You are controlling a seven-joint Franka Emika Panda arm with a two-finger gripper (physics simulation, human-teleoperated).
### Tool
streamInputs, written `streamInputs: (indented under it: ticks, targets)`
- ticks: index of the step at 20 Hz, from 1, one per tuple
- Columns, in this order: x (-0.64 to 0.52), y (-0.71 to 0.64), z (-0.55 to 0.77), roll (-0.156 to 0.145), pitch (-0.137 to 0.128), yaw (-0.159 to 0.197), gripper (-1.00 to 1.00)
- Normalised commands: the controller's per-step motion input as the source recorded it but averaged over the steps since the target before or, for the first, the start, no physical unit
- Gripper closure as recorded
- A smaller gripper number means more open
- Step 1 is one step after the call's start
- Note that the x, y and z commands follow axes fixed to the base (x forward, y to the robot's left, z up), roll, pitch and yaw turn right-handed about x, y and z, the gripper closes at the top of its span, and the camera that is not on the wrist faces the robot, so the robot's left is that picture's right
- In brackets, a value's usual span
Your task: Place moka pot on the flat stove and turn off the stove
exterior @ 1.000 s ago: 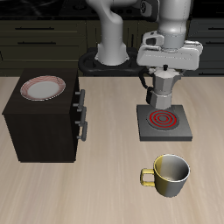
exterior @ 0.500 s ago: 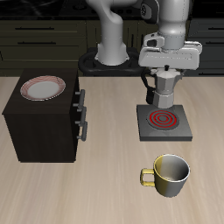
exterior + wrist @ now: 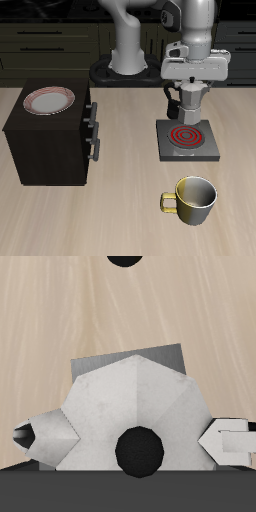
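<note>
Over on the desk (image 3: 120, 230), the dark-brown wooden cabinet (image 3: 48, 140) stands with a red-rimmed plate (image 3: 49, 100) resting on its top, well clear of the action and no part of this job. Moving across, the flat stove (image 3: 207, 150) lies flat on the desk, past the middle toward the back edge, its rings glowing red, so the burner reads as switched on and the knob has already been dealt with. Directly above it hangs the moka pot (image 3: 190, 103), carried in the air and not touching the plate, its base lined up over the back part of the rings so a straight descent should seat it on the burner. The tool (image 3: 196, 78) has it pinched from above; in the wrist view the tool (image 3: 138, 439) has its fingers (image 3: 232, 440) pressed against opposite facets of the moka pot (image 3: 130, 396), closed onto the body beneath the black lid knob, a grip that keeps the pot upright. Nearer the front edge sits the yellowish-green mug (image 3: 194, 200), standing apart from the stove and out of the descent path.
</note>
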Motion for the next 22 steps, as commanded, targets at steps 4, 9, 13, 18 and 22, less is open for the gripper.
streamInputs:
  ticks: [4,9,13,18,22]
  targets:
    - [0.04,0.1,-0.19,0.043,0.014,-0.003,1.0]
    - [-0.01,0.05,-0.1,0.019,-0.041,0.03,1.0]
    - [0.11,-0.06,-0.27,0.009,0.042,-0.005,1.0]
    - [0.02,0.0,-0.22,0.002,0.003,0.03,1.0]
    - [-0.01,0.06,-0.12,0.016,0.004,0.026,1.0]
